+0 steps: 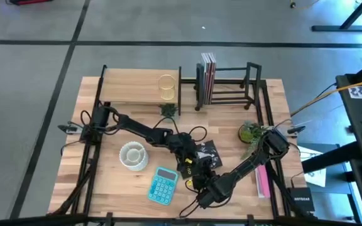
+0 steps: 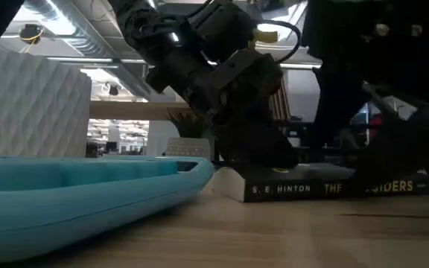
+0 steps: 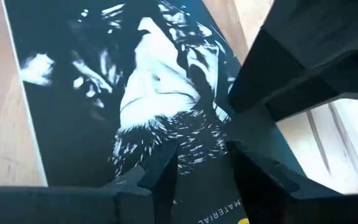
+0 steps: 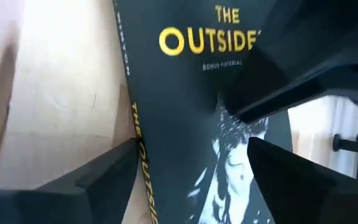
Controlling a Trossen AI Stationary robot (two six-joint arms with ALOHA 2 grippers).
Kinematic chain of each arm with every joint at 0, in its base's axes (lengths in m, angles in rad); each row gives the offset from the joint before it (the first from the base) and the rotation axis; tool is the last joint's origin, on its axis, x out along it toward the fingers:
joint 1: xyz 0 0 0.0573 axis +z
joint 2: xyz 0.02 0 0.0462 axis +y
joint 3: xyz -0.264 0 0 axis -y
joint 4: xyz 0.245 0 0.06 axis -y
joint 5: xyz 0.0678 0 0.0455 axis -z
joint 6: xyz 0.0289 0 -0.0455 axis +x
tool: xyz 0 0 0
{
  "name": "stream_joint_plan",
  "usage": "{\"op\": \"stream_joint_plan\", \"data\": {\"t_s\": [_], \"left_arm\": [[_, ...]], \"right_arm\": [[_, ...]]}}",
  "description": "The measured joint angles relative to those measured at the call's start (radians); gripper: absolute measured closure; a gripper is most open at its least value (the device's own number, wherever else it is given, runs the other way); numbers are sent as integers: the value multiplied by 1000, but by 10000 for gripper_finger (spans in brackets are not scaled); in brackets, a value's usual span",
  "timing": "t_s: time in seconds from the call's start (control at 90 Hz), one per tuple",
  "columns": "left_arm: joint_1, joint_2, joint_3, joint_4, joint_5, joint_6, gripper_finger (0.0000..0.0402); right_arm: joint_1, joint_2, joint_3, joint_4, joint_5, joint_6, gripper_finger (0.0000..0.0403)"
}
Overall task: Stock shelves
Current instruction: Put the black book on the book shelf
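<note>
shelves first: in the high view the wooden shelf [image 1: 137, 88] stands at the far left of the table [image 1: 105, 182] with a gold wire holder on its board, and just beside it the black rack [image 1: 231, 85] holds a few upright books [image 1: 207, 75]. a dark book [image 1: 207, 154] lies flat mid-table, with the left gripper [image 1: 190, 157] over it and the right gripper [image 1: 207, 191] at its near edge. a white bowl [image 1: 132, 155], a blue calculator [image 1: 162, 185], a small plant [image 1: 251, 133] and a pink object [image 1: 262, 181] lie around.

low view: the book [image 2: 326, 187] lies flat, spine showing, with the left gripper [image 2: 255, 145] pressed down on it; the calculator [image 2: 80, 190] fills the foreground.

left wrist view: the left gripper [image 3: 197, 165] has its fingers [image 3: 160, 171] slightly apart, tips on the cover [image 3: 104, 93], gripping nothing.

right wrist view: the right gripper [image 4: 191, 165] is spread wide, straddling the book [image 4: 185, 112] without closing on it.
</note>
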Motion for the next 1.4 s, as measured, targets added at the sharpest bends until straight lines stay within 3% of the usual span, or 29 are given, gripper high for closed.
{"op": "stream_joint_plan", "data": {"t_s": [0.178, 0.267, 0.589, 0.878, 1.0, 1.2, 1.311, 1.4], "left_arm": [[-8, -57, -1, -13, -218, 31, 269], [3, -41, 0, -18, -271, 38, 269], [34, 60, 8, 12, -238, -20, 269], [29, 88, 9, 33, -202, -34, 269], [24, 92, 9, 56, -171, -44, 269], [22, 92, 7, 62, -166, -43, 269], [22, 92, 5, 81, -168, -36, 269], [22, 71, 3, 81, -176, -16, 269]], "right_arm": [[34, -5, -49, 49, 36, 2, 114], [45, -8, -92, 98, 86, 2, 114], [11, -6, -146, 166, 219, -67, 113], [0, 6, -46, 58, 401, -82, 113], [5, 6, 10, -25, 369, -9, 121], [5, 3, 39, 3, 187, 31, 198], [-2, 2, 37, 56, 99, 41, 272], [0, 2, 32, 41, 88, 111, 346]]}}
